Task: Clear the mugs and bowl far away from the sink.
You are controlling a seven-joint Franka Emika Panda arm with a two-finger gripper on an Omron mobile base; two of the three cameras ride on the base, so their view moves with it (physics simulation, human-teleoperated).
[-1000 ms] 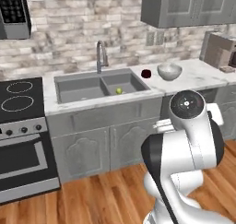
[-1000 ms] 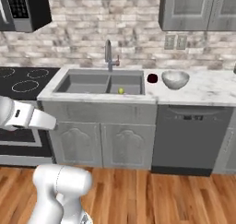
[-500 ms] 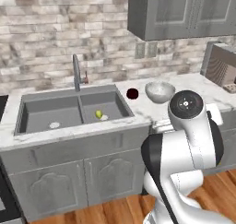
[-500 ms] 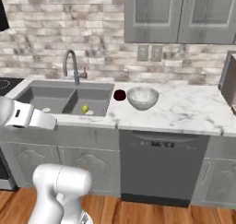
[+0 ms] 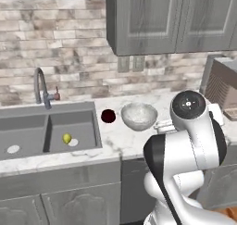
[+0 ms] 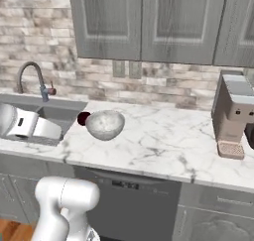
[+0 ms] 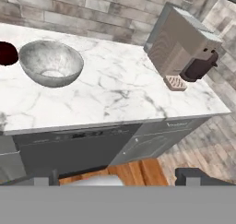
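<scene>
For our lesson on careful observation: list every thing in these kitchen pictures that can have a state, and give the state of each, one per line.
gripper: open, holding nothing, back from the counter.
bowl: upright on the counter, empty.
dark maroon mug: upright on the counter, between sink and bowl.
faucet: no water running.
sink: a small yellow-green fruit lies in its right basin.
upper cabinets: doors closed.
coffee machine: upright, nothing on its tray.

Silvery bowl (image 5: 139,115) upright on counter, maroon mug (image 5: 108,116) beside sink (image 5: 48,134)
</scene>
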